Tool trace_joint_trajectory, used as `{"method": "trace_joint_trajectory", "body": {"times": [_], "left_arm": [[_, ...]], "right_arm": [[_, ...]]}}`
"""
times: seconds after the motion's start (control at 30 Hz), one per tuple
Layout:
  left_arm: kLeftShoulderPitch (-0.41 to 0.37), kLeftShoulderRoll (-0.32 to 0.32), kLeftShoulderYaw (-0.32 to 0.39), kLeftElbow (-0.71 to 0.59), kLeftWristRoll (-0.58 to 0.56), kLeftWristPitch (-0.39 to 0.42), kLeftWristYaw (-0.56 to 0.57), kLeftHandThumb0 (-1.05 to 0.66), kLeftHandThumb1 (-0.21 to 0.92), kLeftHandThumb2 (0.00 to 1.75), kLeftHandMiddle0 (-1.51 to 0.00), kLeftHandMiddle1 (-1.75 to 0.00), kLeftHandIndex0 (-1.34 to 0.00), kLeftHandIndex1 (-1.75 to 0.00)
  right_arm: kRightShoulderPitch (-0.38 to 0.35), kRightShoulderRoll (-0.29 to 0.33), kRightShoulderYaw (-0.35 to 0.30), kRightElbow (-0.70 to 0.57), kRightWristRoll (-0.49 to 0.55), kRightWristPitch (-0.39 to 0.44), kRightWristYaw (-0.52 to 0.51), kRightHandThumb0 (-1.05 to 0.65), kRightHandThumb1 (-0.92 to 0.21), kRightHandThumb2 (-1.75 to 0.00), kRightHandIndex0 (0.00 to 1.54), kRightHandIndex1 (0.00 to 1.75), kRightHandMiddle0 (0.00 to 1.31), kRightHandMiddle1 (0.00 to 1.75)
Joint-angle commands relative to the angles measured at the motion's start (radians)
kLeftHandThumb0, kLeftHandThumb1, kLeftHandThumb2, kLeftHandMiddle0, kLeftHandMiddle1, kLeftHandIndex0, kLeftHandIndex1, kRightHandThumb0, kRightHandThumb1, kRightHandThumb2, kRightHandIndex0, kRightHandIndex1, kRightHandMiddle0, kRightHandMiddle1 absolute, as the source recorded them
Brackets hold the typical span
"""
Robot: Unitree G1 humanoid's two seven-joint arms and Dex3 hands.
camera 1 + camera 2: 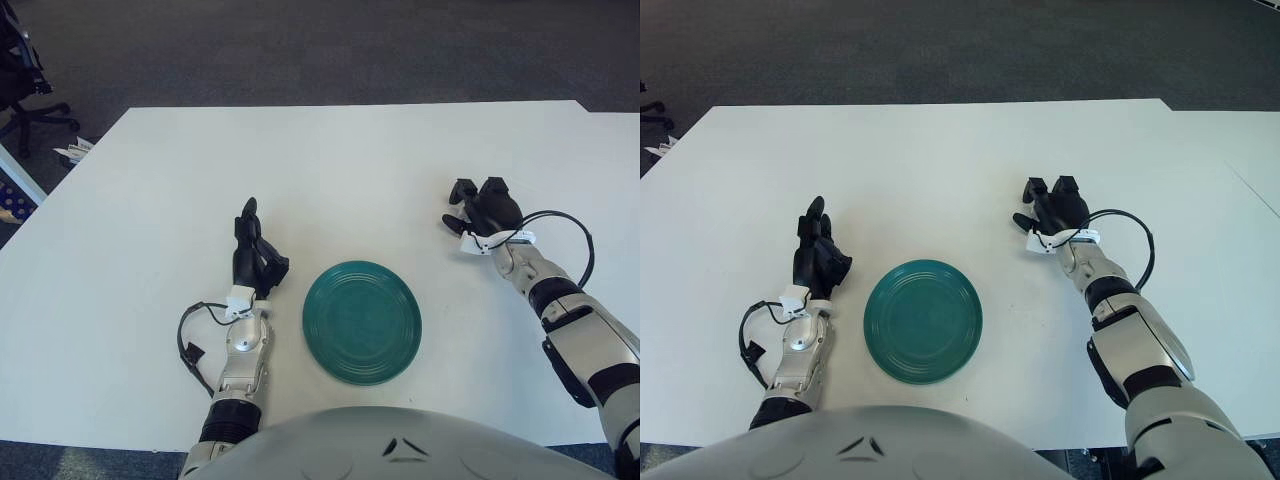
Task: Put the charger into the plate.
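Note:
A teal plate [362, 320] lies on the white table [330, 170] near its front edge. My right hand [482, 212] is to the right of the plate and a little farther back, low over the table. Its dark fingers are curled down, and I can't see whether they hold the charger. My left hand [255, 255] shows just left of the plate, fingers stretched out and holding nothing.
A black cable [565, 225] loops from my right wrist. An office chair [25, 85] and some items on the floor stand beyond the table's far left corner.

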Motion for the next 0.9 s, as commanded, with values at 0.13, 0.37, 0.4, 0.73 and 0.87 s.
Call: {"method": "trace_joint_trajectory", "body": {"times": [0.13,0.37,0.4,0.73,0.87], "left_arm": [[0.047,-0.055,0.012,0.088,-0.031,-0.004,0.003,-1.05,0.92,1.20,-0.13,0.00,0.00,-0.53],[0.049,-0.047,0.015,0.085,-0.046,0.003,-0.020,-1.05,0.92,1.19,-0.11,0.00,0.00,-0.54],[0.049,-0.045,0.015,0.085,-0.046,0.002,-0.023,-1.05,0.92,1.19,-0.11,0.00,0.00,-0.54],[0.049,-0.017,0.018,0.090,-0.035,0.004,-0.053,-1.05,0.92,1.20,-0.11,0.00,0.00,-0.58],[0.050,-0.013,0.022,0.089,-0.034,-0.001,-0.062,-1.05,0.92,1.20,-0.11,0.00,0.00,-0.56]], "right_arm": [[0.034,0.000,0.023,0.030,-0.011,0.002,0.013,-0.47,-0.36,-1.27,0.97,1.75,0.58,1.75],[-0.006,0.013,0.017,0.060,-0.002,-0.007,0.034,-0.48,-0.32,-1.32,1.02,1.75,0.61,1.75],[-0.009,0.009,0.017,0.045,-0.002,-0.016,0.035,-0.48,-0.32,-1.32,1.03,1.75,0.61,1.75],[-0.081,-0.041,-0.003,-0.095,0.000,-0.093,0.079,-0.49,-0.30,-1.34,1.05,1.75,0.63,1.75],[-0.060,-0.059,-0.021,-0.181,0.003,-0.102,0.072,-0.48,-0.30,-1.34,1.06,1.75,0.63,1.75]]}}
